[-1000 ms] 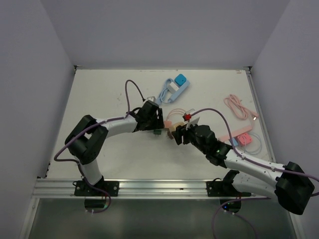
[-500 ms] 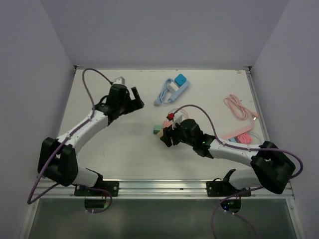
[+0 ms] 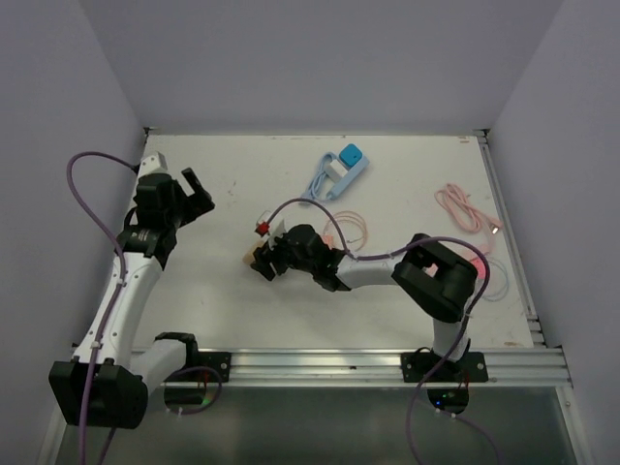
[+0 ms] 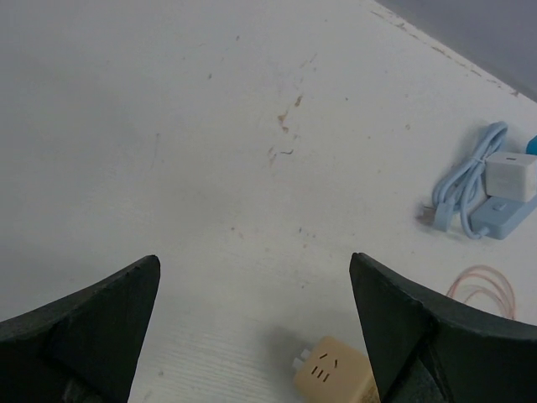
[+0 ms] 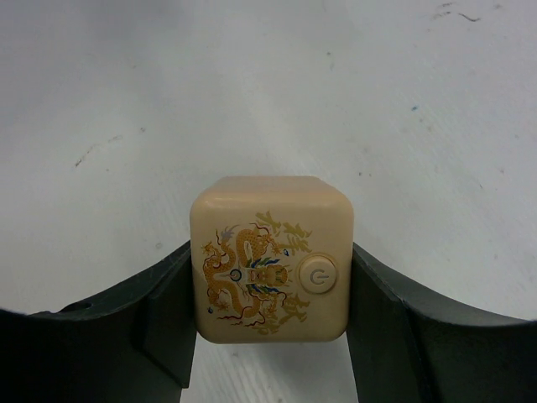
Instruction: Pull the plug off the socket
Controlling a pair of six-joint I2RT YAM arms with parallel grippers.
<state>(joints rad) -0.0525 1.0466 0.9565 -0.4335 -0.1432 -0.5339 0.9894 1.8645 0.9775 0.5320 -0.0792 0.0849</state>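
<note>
My right gripper (image 3: 263, 260) (image 5: 271, 248) is shut on the socket (image 5: 270, 259), a beige cube with a gold dragon print and a round power button, held low over the white table. In the left wrist view the same cube (image 4: 336, 376) shows its slotted face and a small white stub on its left side. No separate plug shows clearly in any view. My left gripper (image 3: 179, 189) (image 4: 253, 260) is open and empty, high at the far left, well apart from the cube.
A blue power strip (image 3: 344, 167) with a white cube adapter (image 4: 510, 175) and a blue cable lies at the back. A thin pink cable coil (image 3: 351, 229) lies behind the right arm. More pink cable (image 3: 467, 208) lies at the right.
My left arm has swung from beside the cube out to the far left, its gripper open. My right gripper has carried the beige cube leftward. The green piece beside the cube no longer shows.
</note>
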